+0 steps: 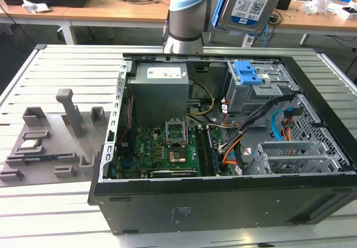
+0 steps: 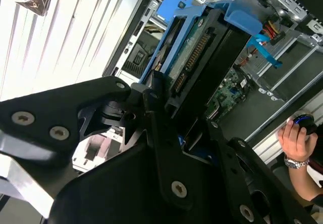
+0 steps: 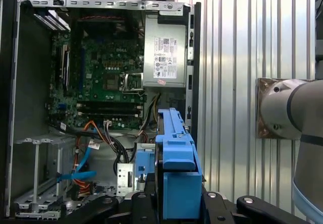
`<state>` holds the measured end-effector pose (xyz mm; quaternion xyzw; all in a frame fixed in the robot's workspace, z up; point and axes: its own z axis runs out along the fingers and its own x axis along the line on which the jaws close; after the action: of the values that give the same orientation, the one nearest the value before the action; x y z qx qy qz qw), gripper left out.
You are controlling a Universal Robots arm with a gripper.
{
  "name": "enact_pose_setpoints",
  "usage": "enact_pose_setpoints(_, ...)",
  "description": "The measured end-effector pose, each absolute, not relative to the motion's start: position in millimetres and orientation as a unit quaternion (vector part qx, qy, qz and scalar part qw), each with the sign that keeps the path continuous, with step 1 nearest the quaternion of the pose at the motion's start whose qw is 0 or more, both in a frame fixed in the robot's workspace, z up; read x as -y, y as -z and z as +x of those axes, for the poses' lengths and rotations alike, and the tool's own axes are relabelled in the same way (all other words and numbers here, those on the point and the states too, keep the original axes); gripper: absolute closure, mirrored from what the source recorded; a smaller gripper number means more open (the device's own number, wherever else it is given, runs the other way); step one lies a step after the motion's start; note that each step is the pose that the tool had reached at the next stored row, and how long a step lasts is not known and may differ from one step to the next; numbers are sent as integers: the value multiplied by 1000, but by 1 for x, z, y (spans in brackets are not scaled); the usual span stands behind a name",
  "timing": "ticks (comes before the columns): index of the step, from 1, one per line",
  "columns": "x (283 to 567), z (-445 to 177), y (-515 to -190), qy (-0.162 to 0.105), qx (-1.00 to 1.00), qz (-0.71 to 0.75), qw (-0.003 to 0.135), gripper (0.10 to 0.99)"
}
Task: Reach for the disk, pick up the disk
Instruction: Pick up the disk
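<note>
The disk [image 1: 252,2] hung above the open computer case [image 1: 223,206] on the bench [image 1: 56,69], held edge-on between the black jaws, which were clamped against its sides.

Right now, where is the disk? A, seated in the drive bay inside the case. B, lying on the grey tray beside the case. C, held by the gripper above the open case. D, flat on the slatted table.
C: in the exterior view the disk hangs in the air above the open computer case, and in the second wrist view the gripper is closed on it.
</note>
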<state>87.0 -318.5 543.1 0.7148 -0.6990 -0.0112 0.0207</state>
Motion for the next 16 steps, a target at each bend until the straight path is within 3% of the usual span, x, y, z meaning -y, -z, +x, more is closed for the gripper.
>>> enact_pose_setpoints(16, 318, 151, -543, 11, 699, 715, 21, 725)
